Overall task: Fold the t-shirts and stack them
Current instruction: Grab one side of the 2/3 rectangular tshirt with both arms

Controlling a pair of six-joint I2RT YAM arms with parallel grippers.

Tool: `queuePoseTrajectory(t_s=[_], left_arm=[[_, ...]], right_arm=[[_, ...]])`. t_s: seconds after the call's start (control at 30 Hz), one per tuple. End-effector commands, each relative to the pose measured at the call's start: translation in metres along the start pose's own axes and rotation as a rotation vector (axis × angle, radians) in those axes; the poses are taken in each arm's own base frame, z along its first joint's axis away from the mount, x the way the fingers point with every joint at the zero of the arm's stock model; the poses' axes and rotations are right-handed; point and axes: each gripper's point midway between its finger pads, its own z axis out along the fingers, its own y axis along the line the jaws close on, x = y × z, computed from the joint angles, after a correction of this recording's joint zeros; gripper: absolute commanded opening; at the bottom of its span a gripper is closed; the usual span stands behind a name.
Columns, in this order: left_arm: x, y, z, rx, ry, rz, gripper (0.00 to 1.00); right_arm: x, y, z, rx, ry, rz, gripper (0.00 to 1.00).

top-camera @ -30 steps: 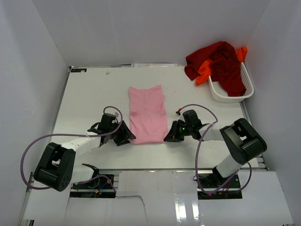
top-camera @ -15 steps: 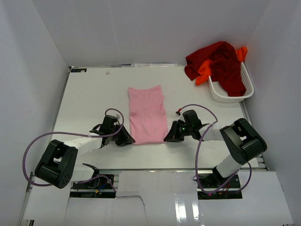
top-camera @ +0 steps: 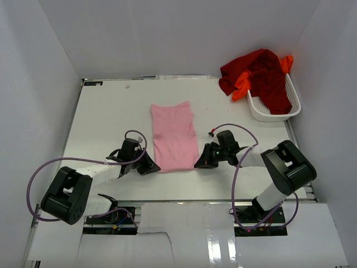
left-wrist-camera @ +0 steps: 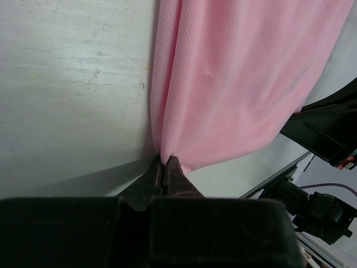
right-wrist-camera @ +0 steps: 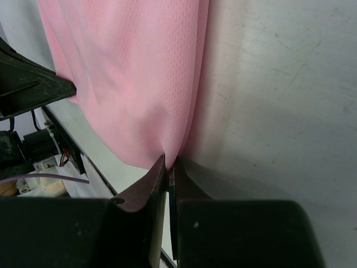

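Lying flat on the surface [top-camera: 106, 111], the light pink t-shirt [top-camera: 174, 137] is thin, limp cloth that will likely sag and slide, so its near corners are the hold: left gripper [left-wrist-camera: 165, 167] clamps one, right gripper [right-wrist-camera: 167, 167] the other.

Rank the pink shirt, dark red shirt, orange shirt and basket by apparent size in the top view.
1. pink shirt and dark red shirt: about alike, too close to rank.
2. basket, partly covered.
3. orange shirt, mostly hidden.
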Motion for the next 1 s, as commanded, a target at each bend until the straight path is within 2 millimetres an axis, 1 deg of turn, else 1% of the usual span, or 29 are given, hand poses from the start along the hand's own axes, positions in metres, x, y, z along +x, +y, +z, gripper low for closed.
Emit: queuePoseTrajectory(t_s=[0.0, 0.03, 0.07, 0.13, 0.2, 0.27, 0.33, 0.4, 0.43, 0.5, 0.57, 0.6, 0.67, 0.7, 0.8, 0.83, 0.9, 0.97], left_arm=[[0.046, 0.081, -0.006, -0.303, 0.130, -0.030, 0.00], [0.045, 0.077, -0.006, -0.289, 0.129, -0.026, 0.00], [0.045, 0.073, -0.007, -0.274, 0.134, -0.024, 0.00], [0.045, 0.068, -0.009, -0.256, 0.139, -0.017, 0.00], [0.043, 0.058, -0.013, -0.235, 0.144, -0.010, 0.00], [0.042, 0.053, -0.018, -0.227, 0.148, -0.003, 0.00], [0.039, 0.044, -0.020, -0.207, 0.151, 0.003, 0.00], [0.043, 0.039, -0.024, -0.185, 0.171, -0.004, 0.00], [0.046, 0.037, -0.025, -0.177, 0.180, -0.015, 0.00], [0.051, 0.036, -0.028, -0.157, 0.194, -0.021, 0.00], [0.055, 0.035, -0.029, -0.150, 0.201, -0.025, 0.00], [0.055, 0.031, -0.030, -0.138, 0.200, -0.020, 0.00], [0.054, 0.030, -0.031, -0.137, 0.201, -0.020, 0.00], [0.050, 0.026, -0.032, -0.134, 0.194, -0.012, 0.00], [0.047, 0.022, -0.032, -0.144, 0.197, -0.002, 0.00], [0.042, 0.015, -0.033, -0.135, 0.190, 0.005, 0.00], [0.037, 0.009, -0.033, -0.127, 0.189, 0.014, 0.00], [0.029, -0.002, -0.036, -0.121, 0.173, 0.027, 0.00]], right_arm=[[-0.004, 0.006, -0.004, 0.005, -0.006, -0.046, 0.08], [0.000, 0.003, -0.005, 0.029, 0.008, -0.044, 0.08], [-0.004, 0.008, -0.009, 0.026, -0.003, -0.070, 0.08], [-0.003, 0.010, -0.012, 0.044, -0.003, -0.089, 0.08], [0.000, 0.015, -0.018, 0.058, 0.003, -0.107, 0.08], [0.004, 0.018, -0.022, 0.074, 0.012, -0.123, 0.08], [0.011, 0.019, -0.025, 0.084, 0.037, -0.132, 0.08], [0.021, 0.021, -0.027, 0.077, 0.067, -0.129, 0.08], [0.024, 0.023, -0.029, 0.073, 0.071, -0.131, 0.08], [0.037, 0.021, -0.031, 0.080, 0.101, -0.126, 0.08], [0.044, 0.022, -0.034, 0.082, 0.108, -0.128, 0.08], [0.052, 0.020, -0.036, 0.090, 0.120, -0.125, 0.08], [0.060, 0.019, -0.038, 0.094, 0.135, -0.127, 0.08], [0.065, 0.019, -0.040, 0.095, 0.137, -0.123, 0.08], [0.070, 0.021, -0.043, 0.106, 0.135, -0.136, 0.08], [0.070, 0.022, -0.044, 0.109, 0.131, -0.139, 0.08], [0.068, 0.023, -0.048, 0.127, 0.114, -0.147, 0.08], [0.058, 0.028, -0.052, 0.139, 0.085, -0.171, 0.08]])
